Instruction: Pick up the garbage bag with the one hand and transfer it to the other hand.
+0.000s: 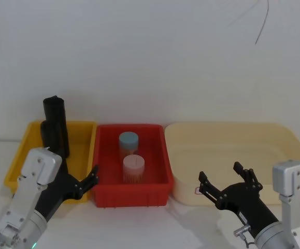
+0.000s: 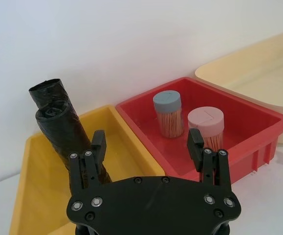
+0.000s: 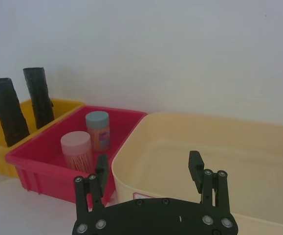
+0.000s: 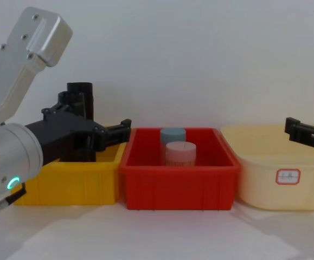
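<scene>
While both of your grippers are spread wide with nothing between their fingers, the garbage bag (image 1: 56, 139) stands in the yellow bin (image 1: 16, 165). That bin is the leftmost of three lined up along the counter's (image 1: 139, 223) far edge, against the white wall. You see the bag as a matt black roll of slightly crinkled plastic, tightly wound. It stands nearly upright with a slight lean, and its top rises well above the bin's rim.

A second black roll (image 1: 53, 108), much like it, stands just behind it in the same bin, nearer the wall. The two are close together, but you cannot tell whether they touch.

Your left gripper (image 2: 147, 136) sits low over the yellow bin's near right corner and points toward the wall. In the left wrist view the garbage bag's lower part runs behind one finger (image 2: 88, 169), and the roll is not between the two.

Your right gripper (image 1: 219, 172) hovers toward the counter's right side, just in front of the cream bin (image 1: 227, 136), apart from the rolls.

Between those bins stands the red bin (image 1: 134, 196). It holds a blue-lidded jar (image 1: 129, 140) toward the back and a pink-lidded jar (image 1: 133, 166) in front of it, both packed with thin sticks.
</scene>
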Robot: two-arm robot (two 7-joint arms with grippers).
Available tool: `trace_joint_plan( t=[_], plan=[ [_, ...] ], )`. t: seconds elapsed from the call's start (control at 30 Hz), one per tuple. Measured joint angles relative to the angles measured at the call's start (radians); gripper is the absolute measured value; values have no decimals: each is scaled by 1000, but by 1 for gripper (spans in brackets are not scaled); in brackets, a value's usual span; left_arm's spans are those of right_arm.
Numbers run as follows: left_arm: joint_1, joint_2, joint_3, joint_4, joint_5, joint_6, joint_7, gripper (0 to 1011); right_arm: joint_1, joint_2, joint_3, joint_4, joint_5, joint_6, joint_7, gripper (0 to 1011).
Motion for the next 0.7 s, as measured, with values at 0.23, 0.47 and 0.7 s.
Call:
trace_joint_plan(
  t=[0.23,0.47,0.7],
  plan=[
    [2,-2,-3,-5,-1,-2,-1,1001,0,0,0,0,0,0,0,1001],
    [17,11,-22,-23,-19,-10,-20,1001,0,0,0,0,0,0,0,1001],
    [42,46,-65,-38,-58,-17,-55,1001,0,0,0,0,0,0,0,1001]
  ],
)
